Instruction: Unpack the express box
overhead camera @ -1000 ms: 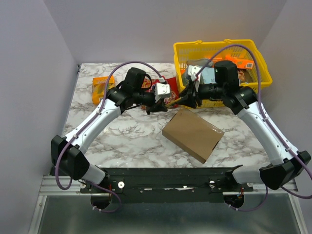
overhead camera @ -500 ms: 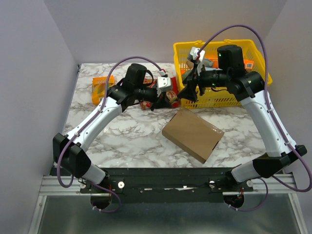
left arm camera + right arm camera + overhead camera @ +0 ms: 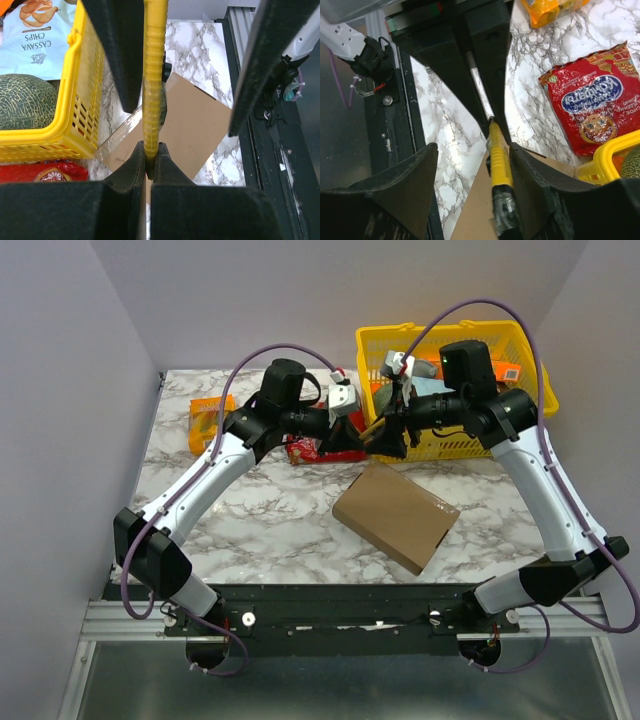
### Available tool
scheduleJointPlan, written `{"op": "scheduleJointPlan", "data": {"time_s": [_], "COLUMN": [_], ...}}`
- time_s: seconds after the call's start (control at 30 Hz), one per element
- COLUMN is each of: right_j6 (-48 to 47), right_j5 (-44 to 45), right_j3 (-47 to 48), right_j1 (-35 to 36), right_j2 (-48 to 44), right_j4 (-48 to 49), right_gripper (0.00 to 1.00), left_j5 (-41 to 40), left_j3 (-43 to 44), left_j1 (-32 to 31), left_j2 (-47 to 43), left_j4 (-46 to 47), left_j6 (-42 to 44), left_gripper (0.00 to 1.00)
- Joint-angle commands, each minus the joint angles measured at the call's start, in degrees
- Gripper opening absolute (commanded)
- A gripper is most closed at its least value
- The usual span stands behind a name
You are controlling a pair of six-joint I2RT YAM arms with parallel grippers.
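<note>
- Moved since the last frame?
- Yes, left end effector (image 3: 356,437) slid right to meet right end effector (image 3: 388,436). It clamps a yellow tool (image 3: 499,170); the right's jaws gape around it.
- Box?
- cardboard box (image 3: 396,516) lies flat and shut on the bench (image 3: 250,525), just below both, near the basket (image 3: 450,332).

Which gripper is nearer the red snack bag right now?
Left. The left gripper, pinching a yellow tool, hangs just past the right edge of the red snack bag; the right gripper is farther right, in front of the yellow basket.
</note>
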Motion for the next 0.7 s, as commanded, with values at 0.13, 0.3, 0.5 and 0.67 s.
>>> {"op": "scheduleJointPlan", "data": {"time_s": [0.13, 0.3, 0.5, 0.67], "right_j6": [-1.33, 0.25, 0.69, -0.19], "right_j5": [-3.9, -5.13, -5.05, -5.04], "right_j3": [-1.71, -2.24, -2.94, -2.77], "right_j1": [-0.18, -0.18, -0.18, -0.18], "right_j2": [-2.36, -2.19, -2.18, -1.66], "right_j4": [1.45, 3.3, 4.62, 3.3], "right_gripper": [0.61, 0.57, 0.5, 0.4], "left_j5": [2.78, 3.04, 3.48, 3.13], "left_j3": [0.34, -0.27, -0.45, -0.1], "left_j1": [-0.48, -0.48, -0.48, -0.48], "left_j2": [1.22, 1.49, 1.49, 1.58], "left_j4": [3.18, 4.68, 5.91, 5.91], "left_j6": [-2.91, -4.23, -5.55, -5.37], "left_gripper": [0.0, 0.0, 0.0, 0.0]}}
